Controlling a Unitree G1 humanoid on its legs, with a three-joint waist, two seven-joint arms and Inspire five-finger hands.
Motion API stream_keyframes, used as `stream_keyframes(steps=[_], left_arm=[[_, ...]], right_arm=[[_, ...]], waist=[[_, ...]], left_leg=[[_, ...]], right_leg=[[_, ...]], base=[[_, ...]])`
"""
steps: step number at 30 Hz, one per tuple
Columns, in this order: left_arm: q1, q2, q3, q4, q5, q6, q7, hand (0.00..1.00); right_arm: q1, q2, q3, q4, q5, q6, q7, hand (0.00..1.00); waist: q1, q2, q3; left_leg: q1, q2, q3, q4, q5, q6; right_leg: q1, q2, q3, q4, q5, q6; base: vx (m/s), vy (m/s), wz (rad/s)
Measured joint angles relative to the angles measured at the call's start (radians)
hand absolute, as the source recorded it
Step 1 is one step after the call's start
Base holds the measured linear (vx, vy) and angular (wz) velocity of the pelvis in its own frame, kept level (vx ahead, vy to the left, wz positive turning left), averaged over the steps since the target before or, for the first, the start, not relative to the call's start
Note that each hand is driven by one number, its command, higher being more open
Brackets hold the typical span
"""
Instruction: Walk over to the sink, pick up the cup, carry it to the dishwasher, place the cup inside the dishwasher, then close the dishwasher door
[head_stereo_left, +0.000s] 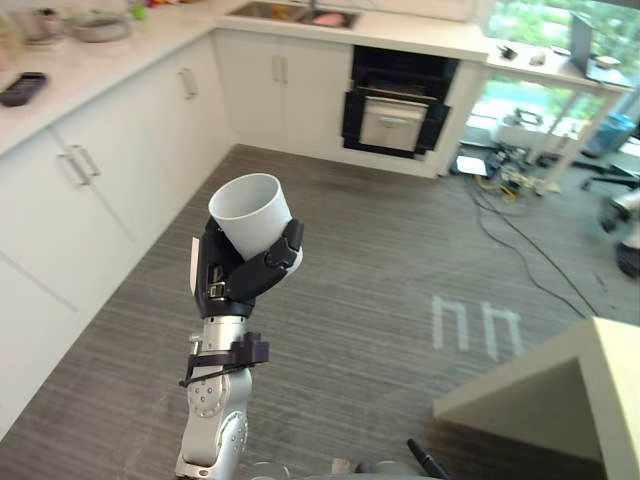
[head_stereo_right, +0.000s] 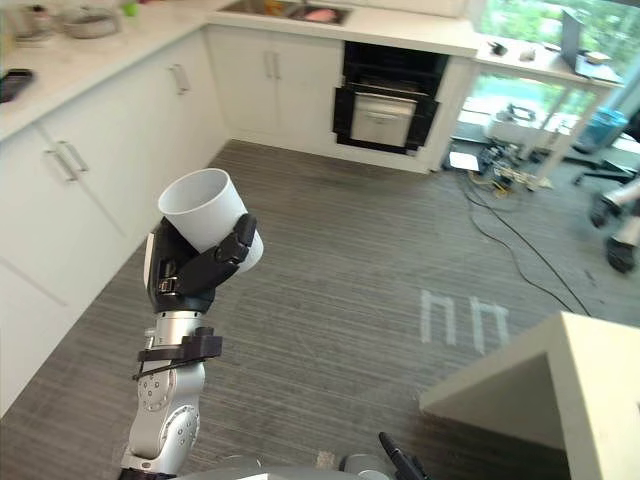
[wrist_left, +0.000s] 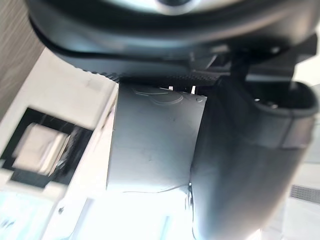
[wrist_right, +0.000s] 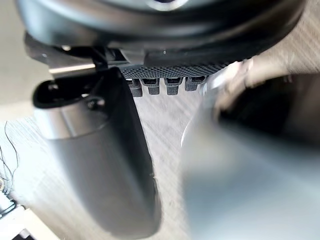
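**While the cup sits in my left hand, the dishwasher lies ahead and to my right**

Since my fingers are already curled round it, the white cup (head_stereo_left: 252, 212) is where I want it: clamped in my left hand (head_stereo_left: 245, 270), raised in front of me over the grey floor (head_stereo_left: 400, 260). Its base sticks out past my fingers. Its long axis is nearly upright, with the open mouth up and leaning a little to my left.

The relation that matters now is cup to dishwasher (head_stereo_left: 398, 105). That dark opening stands in the far run of white cabinets, well apart from my hand, forward and off to the right. The sink (head_stereo_left: 290, 12) is just beside it on the counter, further left. I judge the carry to be under way, with the placing and the door not yet done. The left hand is plainly the one to finish it.

My right hand (wrist_right: 160, 30) is low over the floor, holding nothing that I can make out.

The cup's wall is plain, with no label or writing I can read.
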Motion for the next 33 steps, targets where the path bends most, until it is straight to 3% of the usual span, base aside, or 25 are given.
stream_keyframes(steps=[4,5,11,15,19,25,27,33], left_arm=[[0.052,0.003,0.018,-0.016,0.0,0.0,-0.001,0.0],[0.125,0.022,0.001,0.01,-0.001,0.007,-0.009,0.0],[0.123,0.014,0.004,0.01,-0.002,0.007,-0.007,0.0],[0.092,0.002,-0.004,0.035,-0.003,0.01,-0.009,0.0],[0.081,0.004,0.054,0.127,-0.018,0.024,0.005,0.0],[0.081,0.007,0.181,0.177,-0.036,0.045,0.059,0.0],[0.082,0.008,0.192,0.177,-0.041,0.045,0.063,0.0],[0.1,0.012,0.216,0.176,-0.041,0.046,0.063,0.0]], right_arm=[[0.018,-0.008,0.027,-0.001,0.0,-0.003,-0.001,1.0],[0.027,-0.034,0.065,0.048,0.019,-0.032,0.041,1.0],[0.041,-0.034,0.068,0.043,0.016,-0.031,0.047,1.0],[0.078,-0.026,0.066,0.026,-0.087,-0.019,0.068,1.0],[0.09,-0.05,0.049,0.032,-0.233,0.028,0.094,1.0],[0.032,-0.082,0.025,0.05,-0.4,0.055,0.12,1.0],[0.026,-0.083,0.025,0.053,-0.408,0.055,0.122,1.0],[0.007,-0.085,0.03,0.069,-0.416,0.039,0.128,1.0]], waist=[[0.018,-0.004,-0.058],[-0.031,0.006,-0.132],[-0.035,0.009,-0.142],[-0.08,0.005,-0.15],[-0.088,0.013,-0.161],[-0.071,0.013,-0.132],[-0.055,0.011,-0.127],[-0.056,0.008,-0.108]], left_leg=[[-0.005,-0.014,-0.014,-0.029,0.01,-0.01],[0.012,-0.008,-0.014,-0.136,0.09,-0.023],[0.021,0.009,0.025,-0.141,0.089,-0.024],[0.045,0.03,0.062,-0.159,0.095,-0.032],[0.136,0.033,0.081,-0.254,0.136,-0.038],[0.166,0.034,0.058,-0.344,0.206,-0.044],[0.169,0.033,0.049,-0.358,0.219,-0.045],[0.184,0.025,0.051,-0.407,0.248,-0.037]], right_leg=[[0.008,-0.004,-0.007,-0.03,0.001,0.001],[0.016,0.015,0.084,-0.122,0.062,0.002],[0.007,0.023,0.109,-0.139,0.074,-0.001],[0.06,0.021,0.088,-0.205,0.1,-0.003],[0.118,0.015,0.061,-0.246,0.104,0.002],[0.13,0.017,-0.003,-0.239,0.104,0.001],[0.131,0.016,-0.012,-0.236,0.103,0.0],[0.131,0.013,-0.026,-0.235,0.098,0.005]], base=[[0.04,0.005,0.18],[0.02,0.007,0.03],[0.0,0.001,-0.17],[0.03,-0.001,0.04],[0.06,-0.008,-0.01],[-0.02,-0.025,0.25],[-0.07,-0.015,0.21],[-0.09,-0.007,0.08]])
